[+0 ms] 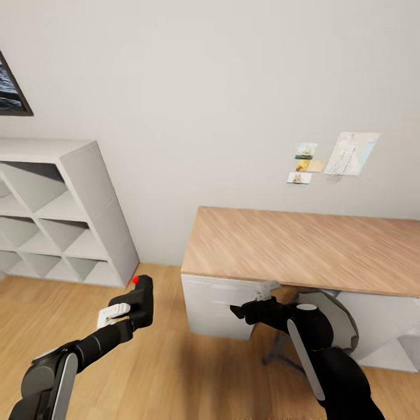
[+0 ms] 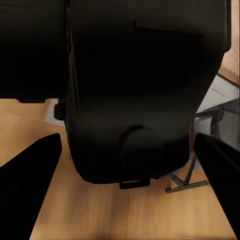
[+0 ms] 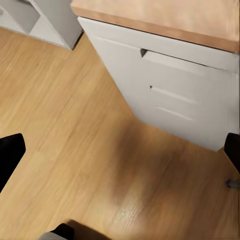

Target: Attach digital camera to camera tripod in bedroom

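1. In the head view the left gripper is clamped on the digital camera, a black body held upright over the wood floor, its red button at the top.
2. The left wrist view adds the close side: the digital camera sits dark and large between the two fingers, with a round part low on its body, and thin grey chair legs stand on the floor behind it.
3. The right gripper hangs in front of the table's edge in the head view; there its jaw gap cannot be judged.
4. The right wrist view settles it: the fingertips sit at opposite borders of the picture, spread wide, with nothing but floor between them.
5. That view also shows the white drawers under the table top, their front running slantwise across.
6. The table stands against the pale wall, its near edge just behind the right gripper. A grey chair is tucked beneath it.
7. A white cube shelf stands at the left against the wall. Bare floor lies open between shelf and table, and the camera is held over it.
8. Small pictures are pinned on the wall above the table, and a dark frame corner shows at upper left.
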